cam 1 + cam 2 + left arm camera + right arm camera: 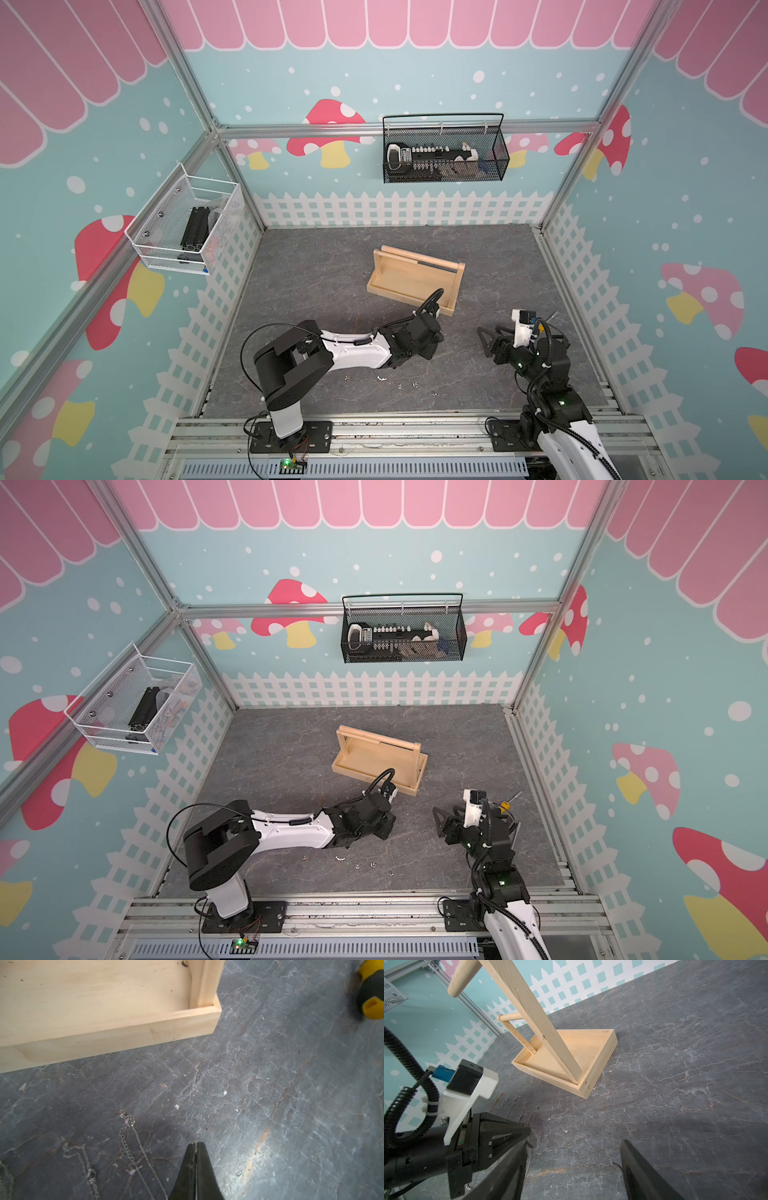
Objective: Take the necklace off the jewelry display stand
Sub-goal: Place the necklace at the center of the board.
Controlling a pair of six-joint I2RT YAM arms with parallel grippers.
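Stand [399, 279] rail [400, 254] is showing bare. Closed left gripper [195, 1144] is pinching the necklace [539, 1142] over chains [144, 1150] just near of the stand. Right gripper [574, 1142] is idling with fingers apart, empty. Release apparently remaining.

Pale bare-wood jewelry display stand [411, 276], flat tray base, round dowel rail, upright mid grey tabletop [311, 270]. Thin silver chain necklace [539, 1142] off it, near base, pinched in closed left claw [195, 1144], trailing onto tabletop.
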